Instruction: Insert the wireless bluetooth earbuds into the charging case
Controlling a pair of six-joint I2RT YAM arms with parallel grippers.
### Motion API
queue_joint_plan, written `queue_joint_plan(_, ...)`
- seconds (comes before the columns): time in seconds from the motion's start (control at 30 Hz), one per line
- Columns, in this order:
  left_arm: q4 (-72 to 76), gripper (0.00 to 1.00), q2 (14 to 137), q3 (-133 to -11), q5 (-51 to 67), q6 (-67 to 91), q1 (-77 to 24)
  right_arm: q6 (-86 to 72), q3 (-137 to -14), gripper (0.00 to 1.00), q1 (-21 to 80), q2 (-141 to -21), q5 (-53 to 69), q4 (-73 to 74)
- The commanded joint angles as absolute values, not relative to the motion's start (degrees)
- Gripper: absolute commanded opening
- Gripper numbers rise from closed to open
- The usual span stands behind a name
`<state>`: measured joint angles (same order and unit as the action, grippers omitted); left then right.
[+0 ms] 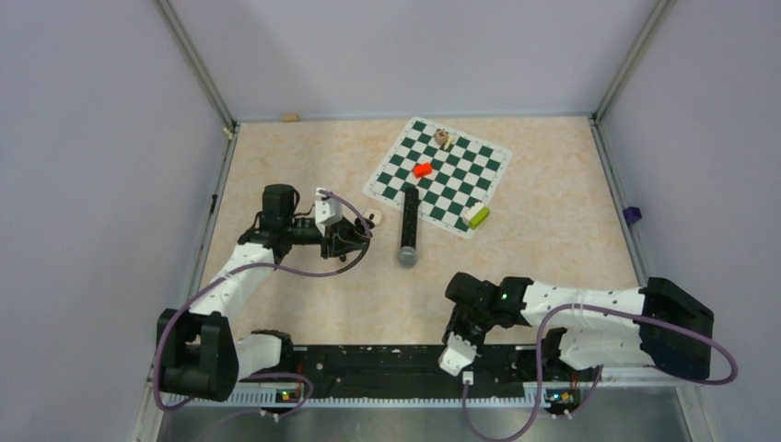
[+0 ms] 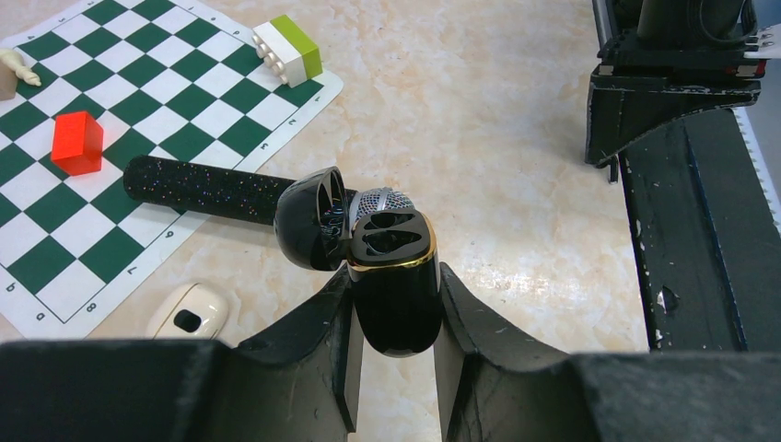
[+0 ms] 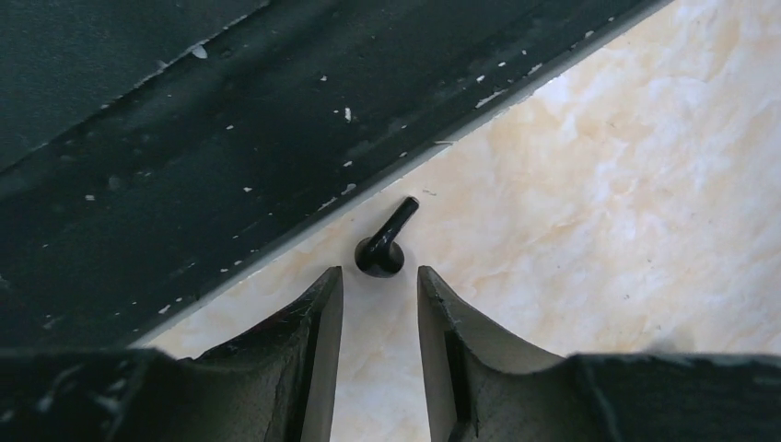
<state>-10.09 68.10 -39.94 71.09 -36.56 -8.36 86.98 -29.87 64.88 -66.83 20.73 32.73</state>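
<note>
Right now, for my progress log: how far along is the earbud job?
Done: black case held in the left fingers, lid open, slots look empty. In hand: right fingers open, just short of a black earbud lying loose. Left: gripping it and seating it in the case.

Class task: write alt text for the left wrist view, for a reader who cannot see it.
The left claw grips an open black charging case, lid flipped back. Beyond it, on the beige table, a black microphone lies partly on a green-and-white chessboard mat with a red block and a white-and-green block.
</note>
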Motion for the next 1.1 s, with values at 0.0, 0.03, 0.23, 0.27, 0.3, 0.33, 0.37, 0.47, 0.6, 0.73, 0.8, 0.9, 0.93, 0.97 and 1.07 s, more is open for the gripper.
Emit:
queue_joint_plan(0.0,-8.6,0.0,68.2,-39.8,72.3,-37.0,-8.6,89.5,-32.8,0.34,65.5,-68.5,24.8,37.6)
queue_joint_plan(0.03,-8.6,0.0,68.2,-39.7,72.3,-37.0,-8.6,89.2,-33.0,0.34,65.6,-68.7,25.3,37.5)
queue_joint_plan(0.23,-8.7,0.0,68.3,-39.8,72.3,-37.0,-8.6,84.4,-32.7,0.24,67.1,-69.7,25.4,31.8)
queue_joint_plan(0.27,-8.7,0.0,68.2,-39.7,72.3,-37.0,-8.6,83.6,-32.8,0.23,67.3,-70.0,24.9,31.3)
queue_joint_plan(0.3,-8.7,0.0,68.2,-39.8,72.3,-36.9,-8.6,83.0,-33.0,0.21,67.4,-70.2,24.8,31.0)
queue_joint_plan(0.33,-8.7,0.0,68.1,-39.8,72.3,-37.0,-8.6,82.4,-33.3,0.2,67.3,-70.4,24.6,30.9)
queue_joint_plan(0.37,-8.7,0.0,68.1,-39.8,72.3,-37.0,-8.6,81.7,-33.5,0.18,67.3,-70.5,24.5,30.9)
queue_joint_plan(0.47,-8.8,0.0,68.0,-39.8,72.3,-37.0,-8.6,78.9,-34.5,0.15,67.3,-70.0,24.6,30.9)
queue_joint_plan(0.6,-8.8,0.0,68.0,-39.7,72.4,-36.9,-8.6,73.6,-36.2,0.11,66.6,-69.5,25.3,30.9)
queue_joint_plan(0.73,-8.8,0.0,67.8,-39.7,72.4,-36.7,-8.7,63.9,-40.8,0.06,63.1,-72.2,27.0,31.2)
queue_joint_plan(0.8,-8.9,0.0,67.7,-39.7,72.5,-36.7,-8.7,60.7,-43.6,0.04,60.6,-74.3,29.0,33.1)
queue_joint_plan(0.9,-9.0,0.0,67.4,-39.7,72.6,-36.5,-8.7,59.1,-47.6,0.03,56.9,-76.4,34.8,37.1)
queue_joint_plan(0.93,-9.0,0.0,67.3,-39.6,72.7,-36.5,-8.7,59.1,-48.2,0.03,55.5,-76.4,36.7,38.0)
queue_joint_plan(0.97,-9.1,0.0,67.2,-39.6,72.7,-36.6,-8.7,59.3,-48.5,0.03,54.9,-76.0,37.4,38.5)
queue_joint_plan(1.07,-9.1,0.0,67.1,-39.6,72.7,-36.5,-8.7,62.1,-46.6,0.03,54.7,-73.0,33.7,37.1)
